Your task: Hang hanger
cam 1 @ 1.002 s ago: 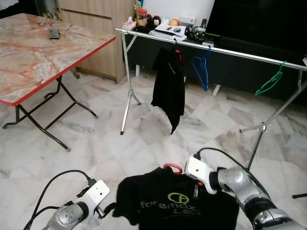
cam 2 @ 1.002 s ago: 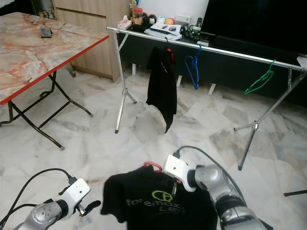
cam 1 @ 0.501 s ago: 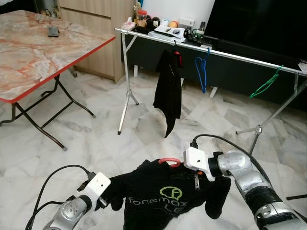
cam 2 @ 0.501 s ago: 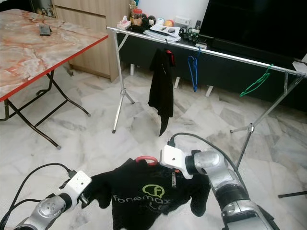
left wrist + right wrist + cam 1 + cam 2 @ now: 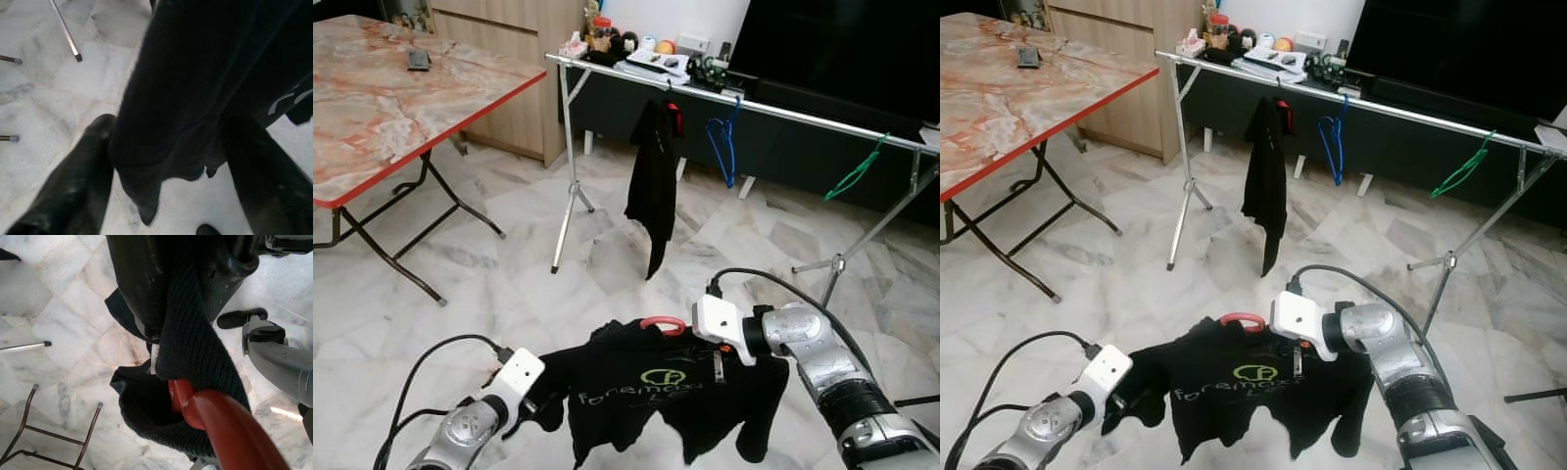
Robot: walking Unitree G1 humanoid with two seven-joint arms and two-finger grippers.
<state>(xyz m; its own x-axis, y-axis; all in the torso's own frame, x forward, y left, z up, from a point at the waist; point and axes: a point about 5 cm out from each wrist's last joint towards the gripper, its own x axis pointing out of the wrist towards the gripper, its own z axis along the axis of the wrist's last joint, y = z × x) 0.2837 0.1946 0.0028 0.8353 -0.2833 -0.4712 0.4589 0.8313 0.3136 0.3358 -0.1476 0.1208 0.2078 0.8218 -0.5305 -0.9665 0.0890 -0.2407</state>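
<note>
Carrying a black T-shirt (image 5: 666, 392) on a red hanger (image 5: 663, 324) toward the clothes rail (image 5: 822, 116), stretched between both arms low over the marble floor (image 5: 509, 284). At the garment's left sleeve, left gripper (image 5: 166, 166), fingers parted either side of the hem, fabric between them though not visibly pinched. At the collar, right gripper (image 5: 186, 318), closed on the shirt neck and hanger just under the red hook. Well ahead, across the rail from left end to right: a hung black garment (image 5: 656, 186), a blue hanger (image 5: 724, 147), a green hanger (image 5: 857, 171). Transport step, judging by this; next calls for stepping closer, raising the hook above the bar, dropping it over a bare stretch between blue and green.
</note>
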